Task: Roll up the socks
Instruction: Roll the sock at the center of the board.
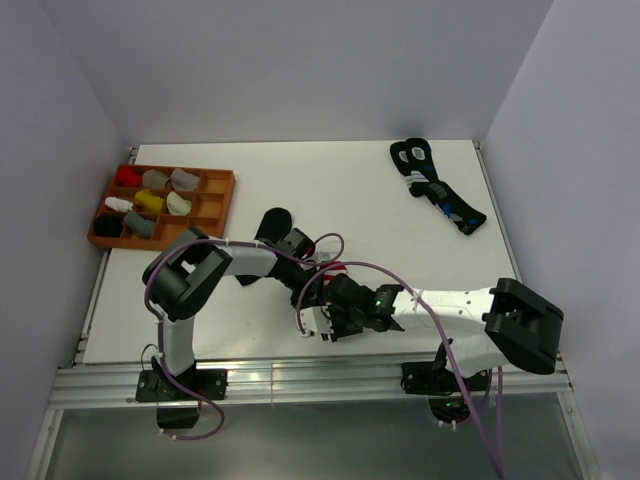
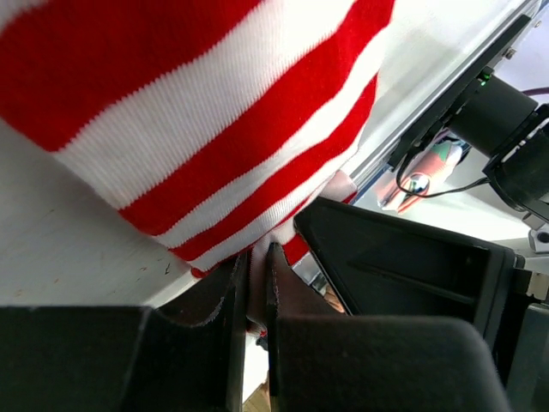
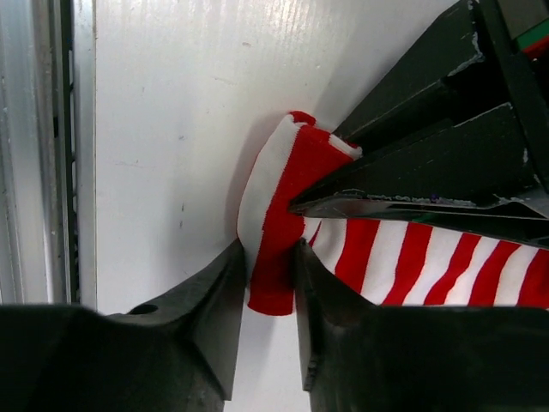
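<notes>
Striped sock [image 3: 283, 206]: red and white, lying on the desk [image 1: 340, 180] near its front edge, one end folded over.
Black sock [image 1: 272, 220]: on the desk, just behind the left arm's wrist.
Left hand [image 2: 257, 262]: nearly closed, pinching the striped sock's edge.
Right hand [image 3: 271, 266]: narrow, closing around the folded red end, close to the left hand.
Tray [image 1: 226, 200]: orange, far left, holding small sock bundles.
Patterned socks [image 1: 440, 190]: dark, far right, well apart from both hands.
</notes>
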`<state>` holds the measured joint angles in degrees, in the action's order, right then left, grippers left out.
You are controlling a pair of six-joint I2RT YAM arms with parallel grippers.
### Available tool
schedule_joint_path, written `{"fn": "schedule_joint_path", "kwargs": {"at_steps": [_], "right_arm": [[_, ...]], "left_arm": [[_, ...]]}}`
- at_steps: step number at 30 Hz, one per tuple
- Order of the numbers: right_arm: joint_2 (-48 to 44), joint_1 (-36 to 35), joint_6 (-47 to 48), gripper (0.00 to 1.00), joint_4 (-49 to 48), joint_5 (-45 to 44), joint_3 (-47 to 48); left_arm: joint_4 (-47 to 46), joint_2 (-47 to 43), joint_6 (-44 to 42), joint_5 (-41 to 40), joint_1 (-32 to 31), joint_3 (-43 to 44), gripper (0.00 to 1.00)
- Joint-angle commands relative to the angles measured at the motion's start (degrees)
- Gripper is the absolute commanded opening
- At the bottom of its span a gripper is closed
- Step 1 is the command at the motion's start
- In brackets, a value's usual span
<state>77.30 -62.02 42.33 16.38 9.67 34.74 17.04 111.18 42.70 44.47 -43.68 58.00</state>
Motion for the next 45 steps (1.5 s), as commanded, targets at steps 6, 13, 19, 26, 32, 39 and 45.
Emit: {"fn": "schedule_joint_path", "kwargs": {"at_steps": [6, 13, 19, 26, 32, 39, 45], "right_arm": [[2.5, 1.0, -0.6, 0.16, 0.2, 2.5, 1.0], [2.3, 8.8, 2.5, 0.14, 7.9, 12.2, 3.2], [5.6, 12.8, 4.8, 0.14, 14.4, 18.4, 6.6], [11.4, 16.5, 8.1, 0.14, 24.1, 25.7, 13.5], [18.9, 19.8, 11.7, 0.14, 33.4, 29.5, 21.1], [29.1, 23.3, 15.5, 0.15, 44.9, 33.7, 31.8], [35.6, 26.0, 14.8, 0.15, 49.1, 34.2, 37.1]], "left_arm": [[-9.7, -0.3, 5.8, -3.9, 0.2, -5.9, 0.26], [-26.8, -8.0, 19.1, -9.6, 0.4, -14.8, 0.36], [-33.5, -13.7, 23.6, -17.0, 0.4, -20.8, 0.41], [-36.3, -23.4, 25.2, -27.3, 0.1, -28.3, 0.44], [-34.9, -32.1, 21.7, -36.6, -2.0, -31.7, 0.44], [-30.7, -35.9, 14.2, -51.2, -11.3, -30.3, 0.45], [-41.9, -38.7, 11.8, -53.2, -14.5, -37.2, 0.49]]}}
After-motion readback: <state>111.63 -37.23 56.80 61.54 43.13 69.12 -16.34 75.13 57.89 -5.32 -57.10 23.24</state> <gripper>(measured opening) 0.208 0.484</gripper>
